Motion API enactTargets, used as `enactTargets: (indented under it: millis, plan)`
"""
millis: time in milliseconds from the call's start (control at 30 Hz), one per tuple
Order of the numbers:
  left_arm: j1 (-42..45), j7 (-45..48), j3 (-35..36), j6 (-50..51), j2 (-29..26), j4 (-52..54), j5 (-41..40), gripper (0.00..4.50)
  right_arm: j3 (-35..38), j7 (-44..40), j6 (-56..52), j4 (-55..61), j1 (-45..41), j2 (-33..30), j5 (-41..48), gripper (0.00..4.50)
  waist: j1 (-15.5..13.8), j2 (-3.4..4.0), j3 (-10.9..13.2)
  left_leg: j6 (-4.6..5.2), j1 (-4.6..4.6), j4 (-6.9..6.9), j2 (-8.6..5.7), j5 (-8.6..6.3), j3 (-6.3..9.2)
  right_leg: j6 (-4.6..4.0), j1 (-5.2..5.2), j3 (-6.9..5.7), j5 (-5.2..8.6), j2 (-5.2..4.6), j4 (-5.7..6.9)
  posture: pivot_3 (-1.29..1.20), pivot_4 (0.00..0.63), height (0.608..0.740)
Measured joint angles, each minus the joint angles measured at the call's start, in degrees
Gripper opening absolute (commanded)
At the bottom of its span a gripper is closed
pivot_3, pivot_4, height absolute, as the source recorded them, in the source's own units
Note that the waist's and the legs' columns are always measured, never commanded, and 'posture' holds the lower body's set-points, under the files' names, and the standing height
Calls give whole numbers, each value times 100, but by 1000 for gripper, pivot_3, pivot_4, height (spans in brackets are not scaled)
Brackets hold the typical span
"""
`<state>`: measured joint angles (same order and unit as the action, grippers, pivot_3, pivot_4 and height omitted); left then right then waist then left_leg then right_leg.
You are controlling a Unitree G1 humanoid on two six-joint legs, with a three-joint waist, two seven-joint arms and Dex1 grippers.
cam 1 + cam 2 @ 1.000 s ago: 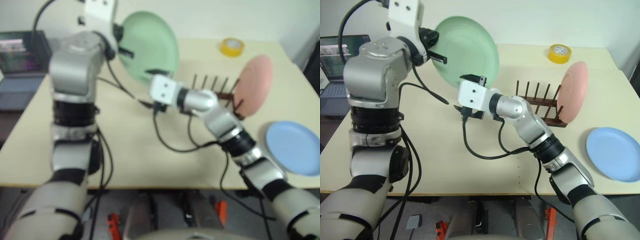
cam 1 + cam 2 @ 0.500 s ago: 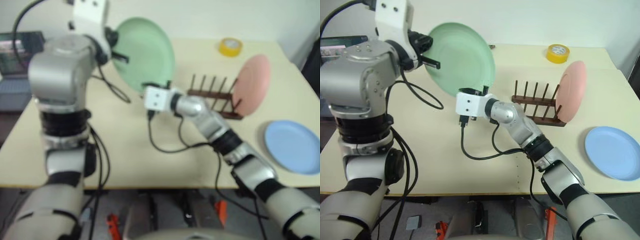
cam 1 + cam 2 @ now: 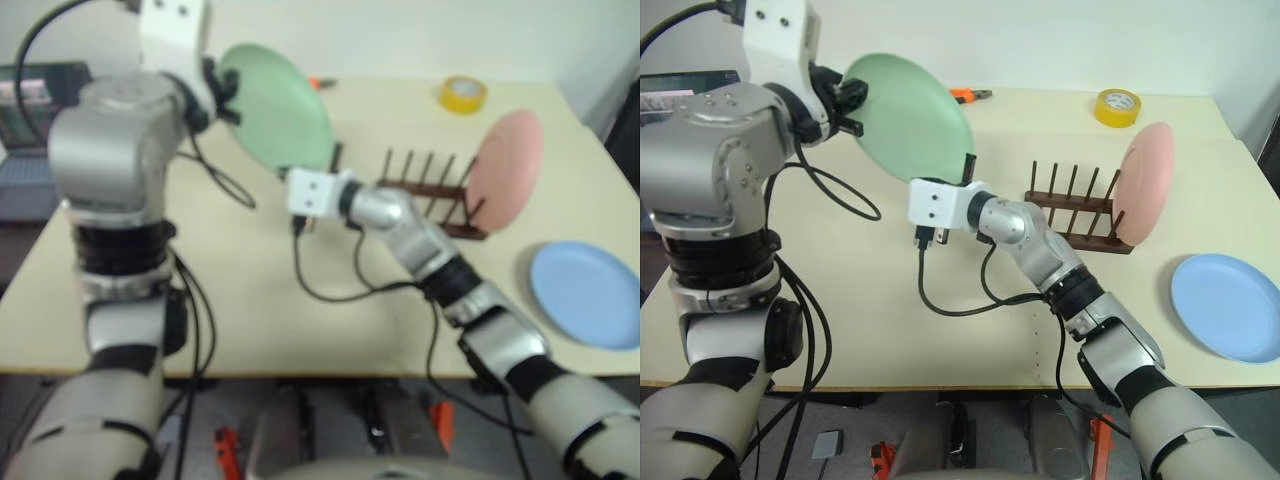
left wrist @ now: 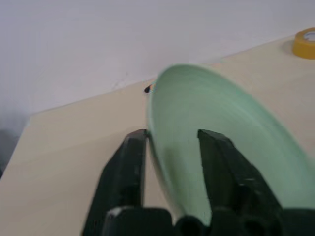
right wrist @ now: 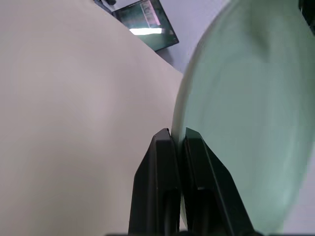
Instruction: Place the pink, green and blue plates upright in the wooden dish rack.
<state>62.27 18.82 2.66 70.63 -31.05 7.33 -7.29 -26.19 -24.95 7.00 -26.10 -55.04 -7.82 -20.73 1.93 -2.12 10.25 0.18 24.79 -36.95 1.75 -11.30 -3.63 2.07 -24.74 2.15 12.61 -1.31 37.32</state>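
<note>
1. Nearest me, at about 4 o'clock on the desk (image 3: 890, 330), the light blue plate (image 3: 1226, 305) lies flat close to the front edge.
2. The right end effector (image 3: 968, 166) reaches across toward 11 o'clock and is clenched on the lower rim of the mint green plate (image 3: 908, 116); in the right wrist view its fingers (image 5: 160, 162) pinch that rim with almost no gap.
3. The green plate is held up on edge above the desk, tilted, off at 10 o'clock from the rack.
4. The left end effector (image 3: 848, 105) sits at the plate's opposite rim with its jaws parted; in the left wrist view its fingers (image 4: 129, 162) straddle the rim loosely, released rather than gripping.
5. The wooden dish rack (image 3: 1077, 212) stands at 2 o'clock, with the pale pink plate (image 3: 1143, 182) upright at its right end.
6. Farther back, at 1 o'clock, a yellow tape roll (image 3: 1118, 106) rests near the desk's far edge.
7. Orange-handled pliers (image 3: 968, 95) lie at 12 o'clock by the far edge.
</note>
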Motion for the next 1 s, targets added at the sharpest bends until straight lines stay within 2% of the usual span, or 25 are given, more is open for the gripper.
enactTargets:
  millis: [133,167,267,367,400,467,567,667,733,800,867,1000]
  plan:
    - [-333,461,73,-226,-379,-23,-247,4347,24,16,58,-100,-37,36,-20,0,57,0,0,-2,-4,2,3,1,-2,-3,-6,3,1,1,9,0,150,740]
    - [-402,626,153,-314,-466,-22,-360,4454,30,16,68,-130,-57,42,-20,0,64,-1,0,-4,-2,1,2,2,-4,-6,-17,6,3,0,21,0,150,740]
    - [-568,1387,666,-620,-884,145,-982,4454,45,18,128,-143,-92,77,-18,0,95,-3,2,-12,1,3,2,7,-9,-16,-36,11,9,0,46,0,150,740]
    - [-711,2088,1499,-1161,-1480,427,-1549,4454,65,1,168,-141,-92,92,12,0,156,-4,2,-19,0,9,4,10,-9,-25,-44,12,15,1,56,0,150,740]
    - [-927,2382,1839,-1407,-1803,583,-1727,4454,104,-18,191,-128,-81,89,87,0,187,-4,2,-19,-2,14,4,10,-11,-28,-46,14,16,1,57,0,150,740]
    - [-1331,2865,2523,-1717,-2111,848,-2085,4454,281,-89,206,-111,-57,92,285,0,188,-5,1,-24,-3,13,6,13,-5,-33,-44,5,20,1,62,0,150,740]
    - [-1816,3333,3261,-2015,-2156,1285,-2715,4454,622,-207,96,-14,-38,170,709,0,154,-16,-5,-27,-3,2,8,16,5,-37,-35,-2,23,1,65,0,150,740]
    - [-2605,3641,3651,-2326,-2029,1720,-3229,4454,1084,-455,-379,438,-37,421,1551,0,124,-18,-8,-25,-13,-2,6,20,5,-35,-23,-1,22,0,69,0,150,740]
    - [-3651,3900,3271,-2552,-2057,1961,-3144,4454,1588,-631,-985,958,-42,410,2278,0,89,-22,-11,-24,-34,-2,7,21,15,-57,13,-2,34,-8,64,0,150,740]
    - [-4207,4004,2744,-2643,-2079,1976,-2960,4454,1985,-696,-1461,1311,-42,285,2739,0,39,-43,-23,-26,-45,-2,14,21,26,-86,31,-12,45,-17,58,0,150,740]
    - [-4188,3922,2282,-2733,-2077,1979,-2903,4454,2320,-724,-2008,1574,-47,172,3164,0,-8,-57,-30,-31,-46,1,25,22,30,-90,34,-25,44,-31,43,0,150,740]
    - [-3931,3787,1470,-2947,-2037,1998,-2796,4454,2877,-715,-3056,1936,-84,-238,3911,0,-20,-37,-18,-30,-48,11,21,22,23,-116,33,-25,29,-41,42,0,150,740]
